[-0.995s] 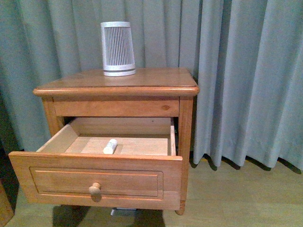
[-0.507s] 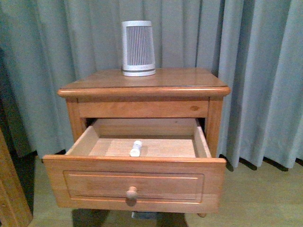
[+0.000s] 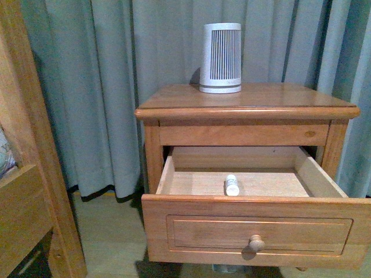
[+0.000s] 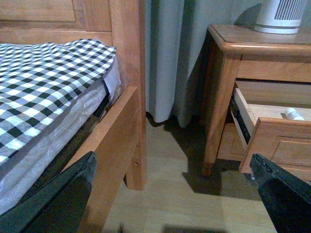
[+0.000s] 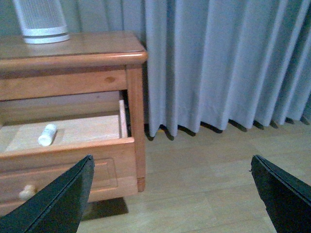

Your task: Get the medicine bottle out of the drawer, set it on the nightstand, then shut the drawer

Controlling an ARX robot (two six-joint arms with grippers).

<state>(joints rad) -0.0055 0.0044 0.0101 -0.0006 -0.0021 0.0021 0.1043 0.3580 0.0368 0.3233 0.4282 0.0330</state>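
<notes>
white medicine bottle (image 3: 232, 185) lies at six o'clock in the drawer (image 3: 255, 229). left gripper (image 4: 172, 159) and right gripper (image 5: 171, 164) gape empty; drop in steeply, pinch across its body.

This was a bedroom in a home. A wooden bed frame (image 4: 127, 48) stood close by, carrying a mattress (image 4: 46, 150) under a black-and-white checked cover (image 4: 48, 77). Near it sat a small orange-brown wooden nightstand (image 3: 249, 107). Long grey-blue curtains (image 3: 98, 87) hung down to the floor behind both. Pale wood-look flooring (image 5: 204, 179) ran underfoot.
</notes>
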